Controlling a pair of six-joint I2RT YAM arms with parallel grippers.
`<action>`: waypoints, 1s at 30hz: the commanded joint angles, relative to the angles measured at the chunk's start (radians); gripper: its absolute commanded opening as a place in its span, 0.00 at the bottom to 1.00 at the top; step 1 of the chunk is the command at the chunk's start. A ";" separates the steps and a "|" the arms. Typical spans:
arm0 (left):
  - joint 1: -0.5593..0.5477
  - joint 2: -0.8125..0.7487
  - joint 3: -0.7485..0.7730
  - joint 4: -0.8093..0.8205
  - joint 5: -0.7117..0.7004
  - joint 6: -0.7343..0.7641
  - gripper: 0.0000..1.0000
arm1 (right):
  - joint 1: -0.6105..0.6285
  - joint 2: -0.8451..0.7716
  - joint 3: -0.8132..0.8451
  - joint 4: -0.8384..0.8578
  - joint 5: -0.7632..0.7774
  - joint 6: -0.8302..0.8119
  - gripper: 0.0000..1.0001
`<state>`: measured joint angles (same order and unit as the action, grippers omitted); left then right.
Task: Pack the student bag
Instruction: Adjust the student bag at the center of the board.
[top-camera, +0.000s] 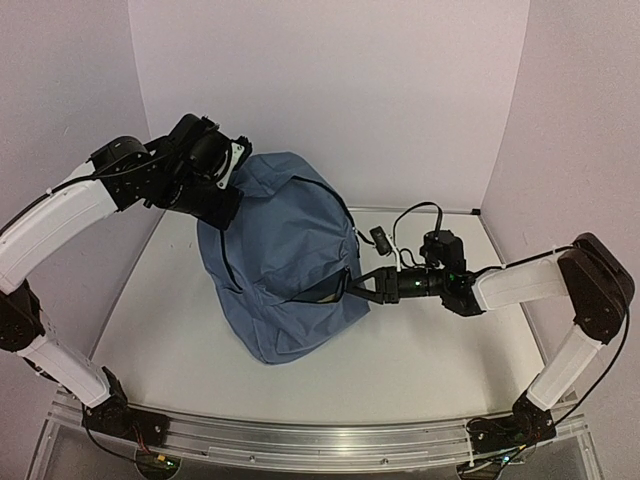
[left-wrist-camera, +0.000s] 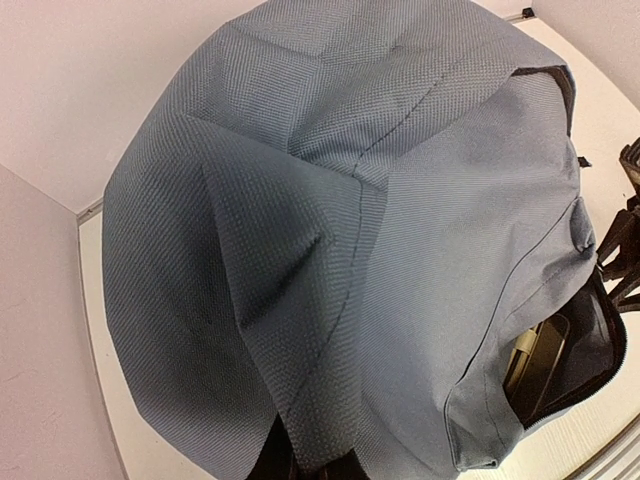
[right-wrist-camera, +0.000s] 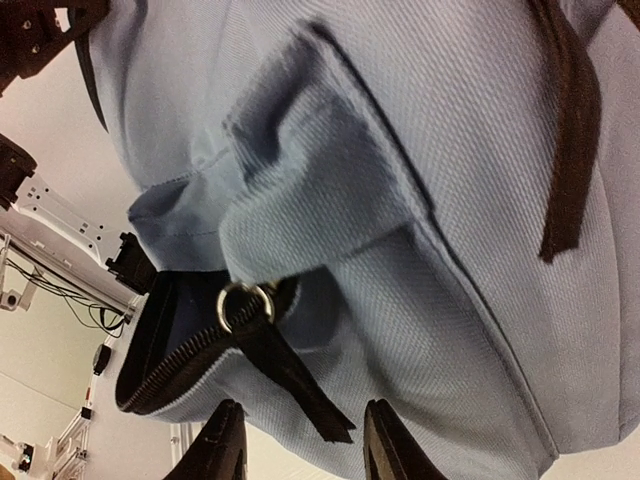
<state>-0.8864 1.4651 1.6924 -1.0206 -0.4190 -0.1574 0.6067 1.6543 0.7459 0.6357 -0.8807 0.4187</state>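
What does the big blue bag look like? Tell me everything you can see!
The bag is big and soft, made of slate-blue woven cloth with black straps. It sits bulging on the white table, its top pinched by the left gripper. Its black zipper gapes open on one side. A black pull tab on a metal ring hangs between the open fingers of the right gripper.

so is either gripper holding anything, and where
The left gripper pinches a fold at the bag's far end; right gripper only straddles the zipper pull, open.
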 joint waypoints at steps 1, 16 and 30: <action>0.011 -0.019 0.006 0.018 0.004 -0.008 0.00 | 0.003 0.022 0.065 0.025 -0.034 -0.020 0.36; 0.012 -0.033 -0.009 0.060 0.103 -0.028 0.00 | 0.148 -0.111 0.067 -0.166 0.145 -0.029 0.00; 0.012 -0.055 -0.009 0.078 0.147 -0.031 0.00 | 0.385 -0.050 0.203 -0.387 0.462 0.061 0.00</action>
<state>-0.8757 1.4521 1.6878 -0.9888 -0.2832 -0.1806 0.9575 1.5683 0.8822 0.2921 -0.5002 0.4441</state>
